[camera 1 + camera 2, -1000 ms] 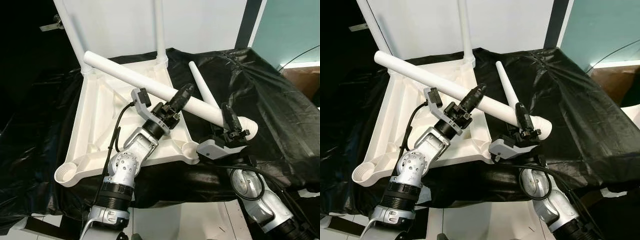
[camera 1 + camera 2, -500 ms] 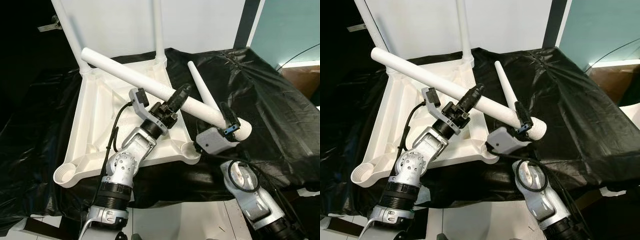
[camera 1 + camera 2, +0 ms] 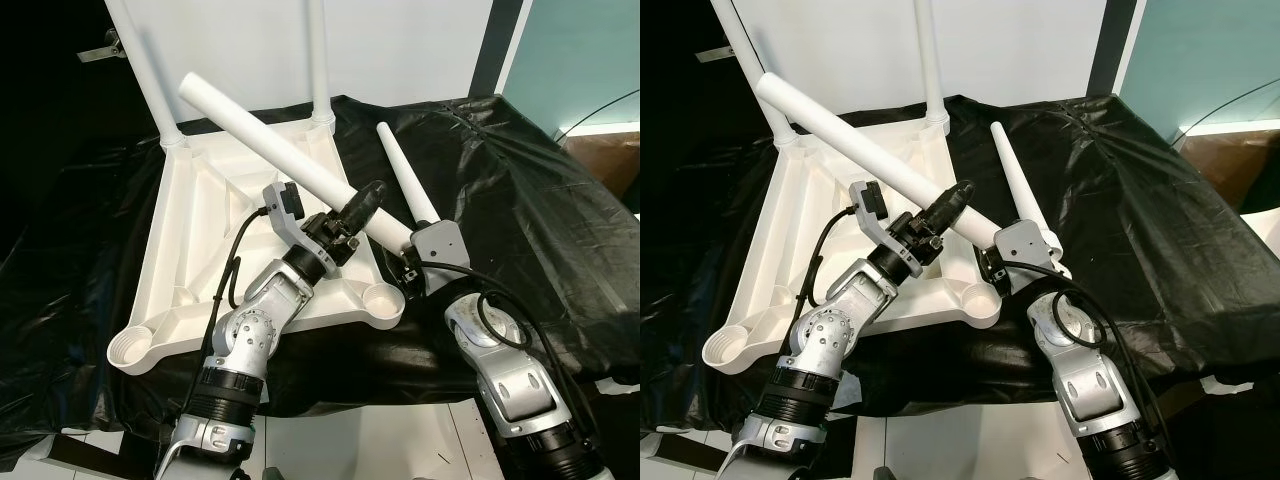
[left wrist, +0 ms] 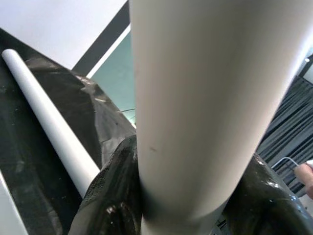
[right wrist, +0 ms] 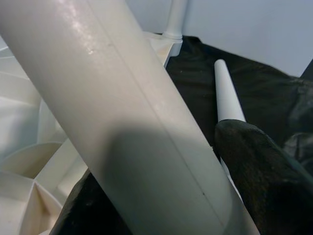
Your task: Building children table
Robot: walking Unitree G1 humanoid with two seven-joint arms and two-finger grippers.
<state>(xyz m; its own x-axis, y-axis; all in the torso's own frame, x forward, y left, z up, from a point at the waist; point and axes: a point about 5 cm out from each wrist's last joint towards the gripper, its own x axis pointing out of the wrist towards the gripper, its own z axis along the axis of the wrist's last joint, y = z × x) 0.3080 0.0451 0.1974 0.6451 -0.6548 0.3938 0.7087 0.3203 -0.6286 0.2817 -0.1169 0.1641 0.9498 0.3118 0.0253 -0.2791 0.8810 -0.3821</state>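
Observation:
The white table top [image 3: 200, 230] lies upside down on a black sheet, with two legs [image 3: 318, 60] standing upright in its far corners. A long white leg [image 3: 270, 140] slants over it, its far end raised to the upper left. My left gripper [image 3: 368, 200] is shut on this leg near its lower part. In the left wrist view the leg [image 4: 195, 98] sits between the black fingers [image 4: 112, 196]. My right gripper [image 3: 408, 258] is shut on the leg's lower end, just above the near right corner socket [image 3: 385, 297]. The right wrist view has the leg [image 5: 112, 122] against a finger [image 5: 254, 166].
A second loose tapered leg [image 3: 400, 175] lies on the black sheet [image 3: 520, 190] to the right of the table top. The near left corner socket [image 3: 130, 347] is open. A cardboard box [image 3: 610, 160] stands at far right. White floor lies below the sheet's front edge.
My right gripper turned and swung left with the leg's lower end, toward the near right socket. The leg's far end rose, so it slants more steeply. My left gripper kept its hold.

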